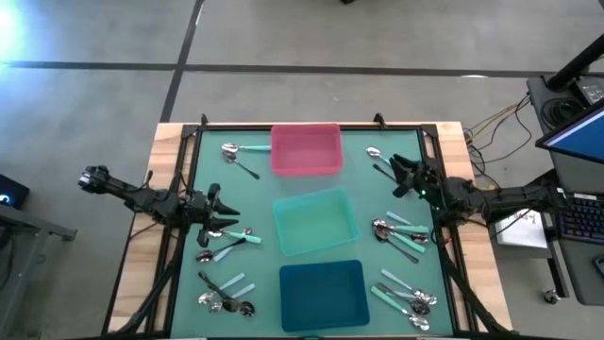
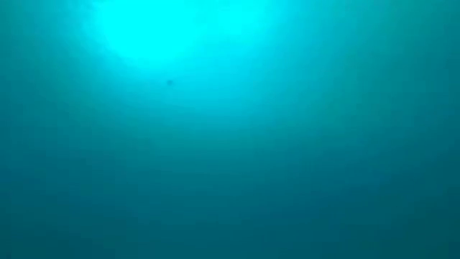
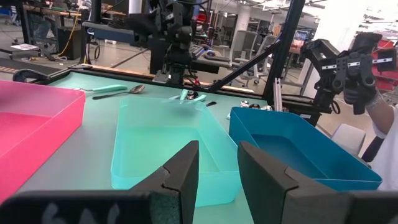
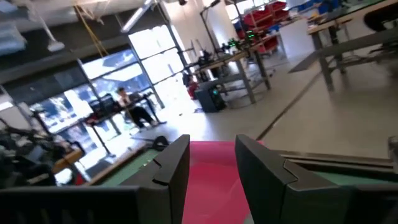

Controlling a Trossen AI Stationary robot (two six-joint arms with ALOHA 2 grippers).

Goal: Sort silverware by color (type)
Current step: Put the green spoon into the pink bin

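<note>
Small spoons with shiny bowls and teal, pale blue or dark handles lie flat in loose groups on the green mat, left point(image 1: 229, 240) point(image 1: 226, 295) point(image 1: 241, 151) and right point(image 1: 400, 231) point(image 1: 408, 293) point(image 1: 377, 161) of the trays. My left gripper point(image 1: 225, 215) point(image 3: 217, 167) is open and empty, just above the left middle group, facing the mint tray point(image 3: 168, 140). My right gripper point(image 1: 402, 178) point(image 4: 212, 163) is open and empty near the upper right spoons, facing the pink tray point(image 4: 214, 171). The low view shows only a blue haze.
Three rectangular trays stand in a column down the mat's middle: pink point(image 1: 306, 149) farthest, mint point(image 1: 315, 220) in the middle, dark teal point(image 1: 324, 293) nearest. A black frame point(image 1: 193, 161) edges the mat. Cables, a keyboard and a monitor point(image 1: 576, 142) sit off the table's right.
</note>
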